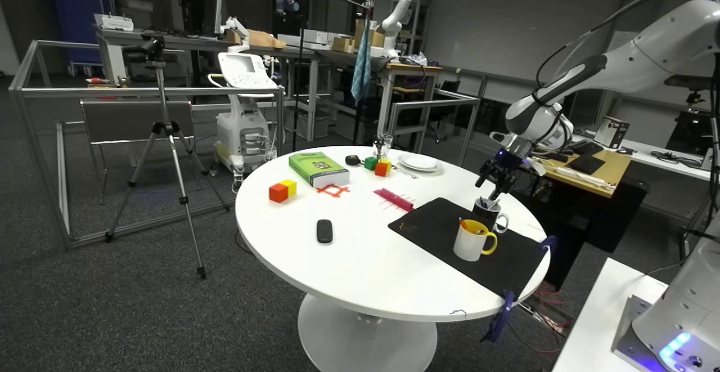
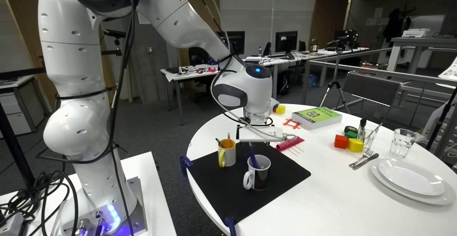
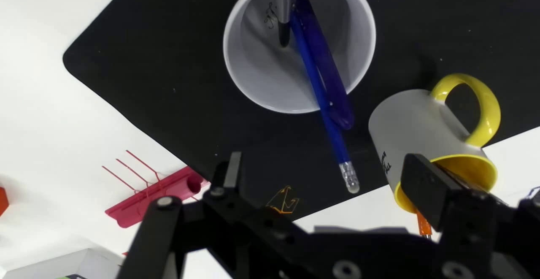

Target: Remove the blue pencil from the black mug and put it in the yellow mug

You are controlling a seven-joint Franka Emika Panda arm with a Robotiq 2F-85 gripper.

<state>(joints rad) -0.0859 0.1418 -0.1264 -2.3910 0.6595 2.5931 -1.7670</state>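
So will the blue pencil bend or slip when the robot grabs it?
The blue pencil is probably stiff, since it looks straight. It could slip a bit, because it's thin and looks smooth. And it might nudge the purple pen, which leans alongside it in the black mug.

Blue pencil aslant in black mug

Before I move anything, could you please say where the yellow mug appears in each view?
In an exterior view: yellow mug, right of centre, lower half.
In an exterior view: yellow mug, centred across, lower half.
In the wrist view: yellow mug, right side.
Shared landmark: black mat beneath it.
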